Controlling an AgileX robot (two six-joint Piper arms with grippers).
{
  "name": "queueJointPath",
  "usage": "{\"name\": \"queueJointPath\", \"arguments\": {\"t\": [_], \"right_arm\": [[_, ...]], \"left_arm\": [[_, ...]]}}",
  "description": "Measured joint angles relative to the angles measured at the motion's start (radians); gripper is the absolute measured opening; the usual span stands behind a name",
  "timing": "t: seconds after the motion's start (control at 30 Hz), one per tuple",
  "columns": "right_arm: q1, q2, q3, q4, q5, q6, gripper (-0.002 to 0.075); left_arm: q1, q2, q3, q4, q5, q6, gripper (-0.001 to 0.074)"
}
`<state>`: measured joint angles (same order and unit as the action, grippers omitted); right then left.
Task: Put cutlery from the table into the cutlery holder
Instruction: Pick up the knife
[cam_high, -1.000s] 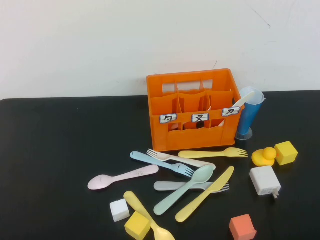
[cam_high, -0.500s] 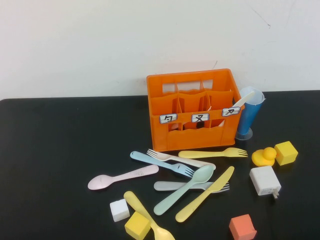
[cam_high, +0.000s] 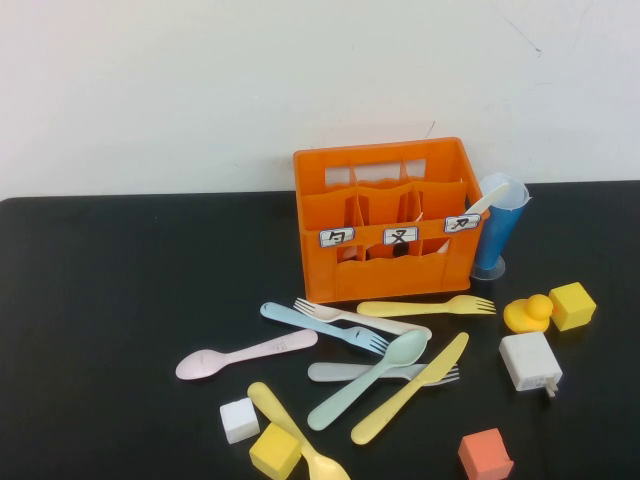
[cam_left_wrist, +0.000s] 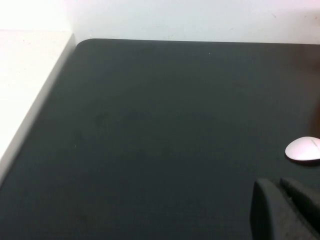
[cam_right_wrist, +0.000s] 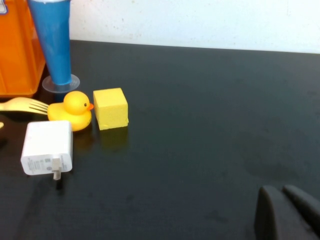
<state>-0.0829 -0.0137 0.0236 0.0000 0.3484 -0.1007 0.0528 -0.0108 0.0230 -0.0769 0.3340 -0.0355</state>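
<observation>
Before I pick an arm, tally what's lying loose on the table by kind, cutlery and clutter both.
Spoons: 3, pink, mint, yellow
Forks: 4, blue, cream, yellow, grey
Knife: 1, yellow
Cubes: 4
Duck: 1
Charger: 1
Total: 14. Neither the left gripper nor the right gripper shows in the high view.

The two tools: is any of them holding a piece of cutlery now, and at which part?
Nothing is held. The left tool and right tool are shut, over bare table; the cutlery lies untouched.
</observation>
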Motion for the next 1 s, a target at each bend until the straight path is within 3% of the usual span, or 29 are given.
{"name": "queueJointPath", "arguments": {"t": [0.37,0.7,1.0], "right_arm": [[0.0,0.0,-0.011,0.006,0.017,0.004,-0.0003],[0.0,0.0,-0.399,0.06,0.158,0.101,-0.0003],[0.0,0.086,-0.446,0.028,0.189,0.091,-0.0003]], "left_arm": [[0.0,0.0,0.0,0.0,0.0,0.0,-0.0001],[0.0,0.0,0.0,0.0,0.0,0.0,-0.0001],[0.0,0.0,0.0,0.0,0.0,0.0,-0.0001]]}}
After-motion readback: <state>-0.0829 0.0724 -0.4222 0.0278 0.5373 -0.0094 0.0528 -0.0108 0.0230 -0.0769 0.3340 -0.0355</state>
